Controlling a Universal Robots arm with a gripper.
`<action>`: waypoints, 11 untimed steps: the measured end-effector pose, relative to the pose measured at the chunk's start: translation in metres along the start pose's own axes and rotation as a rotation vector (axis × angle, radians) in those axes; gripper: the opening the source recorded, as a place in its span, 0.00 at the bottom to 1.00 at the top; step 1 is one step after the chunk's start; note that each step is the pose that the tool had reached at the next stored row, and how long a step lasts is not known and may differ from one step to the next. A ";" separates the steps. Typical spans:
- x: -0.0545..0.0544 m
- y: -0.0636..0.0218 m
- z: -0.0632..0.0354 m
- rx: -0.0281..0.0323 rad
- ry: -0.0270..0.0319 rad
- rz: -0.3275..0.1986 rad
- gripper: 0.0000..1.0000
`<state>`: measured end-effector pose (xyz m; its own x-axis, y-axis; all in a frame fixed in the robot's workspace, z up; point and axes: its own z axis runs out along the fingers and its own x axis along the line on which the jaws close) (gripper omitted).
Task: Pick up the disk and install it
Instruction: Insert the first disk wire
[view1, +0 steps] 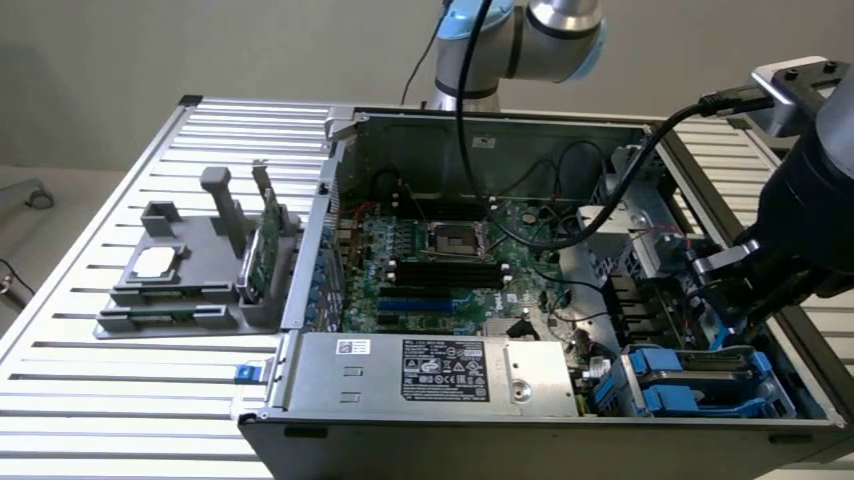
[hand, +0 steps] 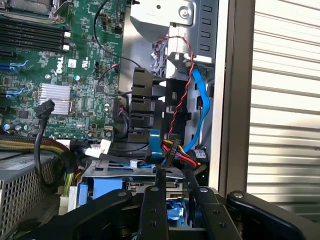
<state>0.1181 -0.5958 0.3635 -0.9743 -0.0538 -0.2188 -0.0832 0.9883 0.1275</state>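
1. The gripper (view1: 727, 290) hangs over the drive corner of the open case (view1: 534, 445), at four o'clock in the exterior view. Spread or pinching? Partly spread.
2. The disk (view1: 694, 372) sits at six o'clock from it, just beneath, long axis seemingly nine-to-three.
3. It's flat grey metal with glossy blue plastic rails, slab-shaped.

A slatted silver bench (view1: 80, 400) carried an open computer case (view1: 534, 450) and, just beside it, a grey parts holder (view1: 200, 300), both resting directly on its slats.
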 end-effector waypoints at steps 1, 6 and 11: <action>0.002 0.0001 0.0001 0.0013 -0.0006 0.005 0.28; 0.004 -0.0003 0.0038 0.0155 -0.0089 0.068 0.28; 0.006 -0.0008 0.0083 0.0286 -0.0165 0.125 0.28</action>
<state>0.1136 -0.5957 0.3539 -0.9731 0.0724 -0.2188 0.0452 0.9908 0.1272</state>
